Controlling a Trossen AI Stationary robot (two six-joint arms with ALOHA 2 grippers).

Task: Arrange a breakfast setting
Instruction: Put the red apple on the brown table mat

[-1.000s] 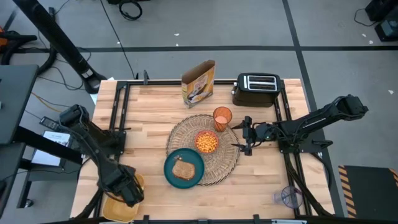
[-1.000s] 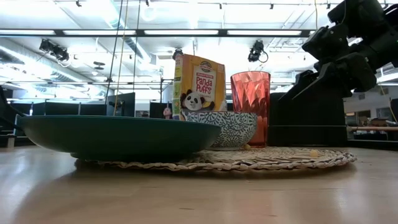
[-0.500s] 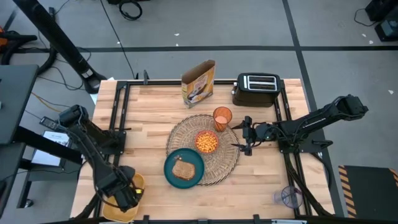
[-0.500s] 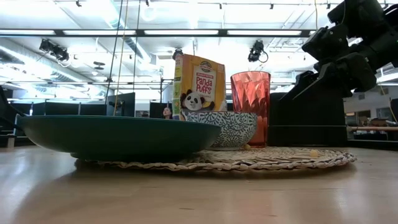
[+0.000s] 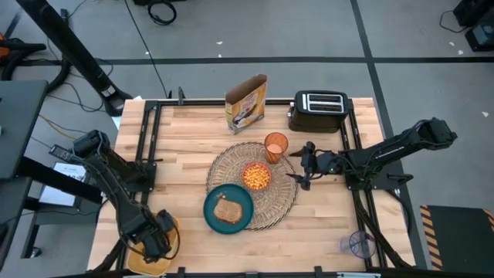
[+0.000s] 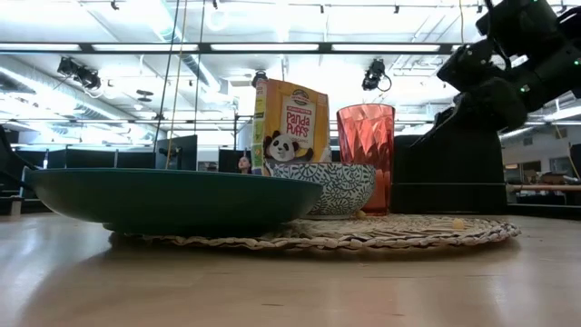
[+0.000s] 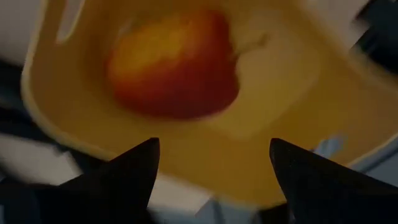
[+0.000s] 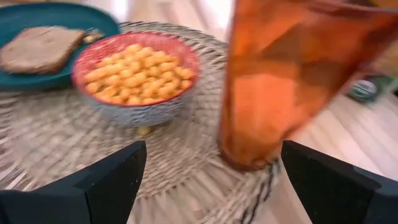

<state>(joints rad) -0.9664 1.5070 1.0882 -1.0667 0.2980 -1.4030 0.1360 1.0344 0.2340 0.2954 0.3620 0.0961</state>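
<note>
A round woven placemat (image 5: 274,202) lies at the table's middle. On it rest a teal plate (image 5: 210,220) with a toast slice (image 5: 227,209), a pink-lined bowl (image 5: 256,176) of cereal puffs and an orange translucent cup (image 5: 275,145). My right gripper (image 5: 300,171) is open and empty, just right of the cup (image 8: 292,81). My left gripper (image 5: 153,241) is open over a yellow bin (image 5: 166,261) at the near left corner. A red apple (image 7: 177,65) lies in the bin (image 7: 292,93), ahead of the fingers. The spoon is out of view.
A cereal box (image 5: 247,103) and a black toaster (image 5: 318,110) stand at the table's far side. A clear cup (image 5: 359,244) sits by the frame at the near right. Bare wood lies left of the placemat and along the near edge.
My left gripper has turned in place and still hangs over the yellow bin. My right gripper has shifted a little beside the cup.
</note>
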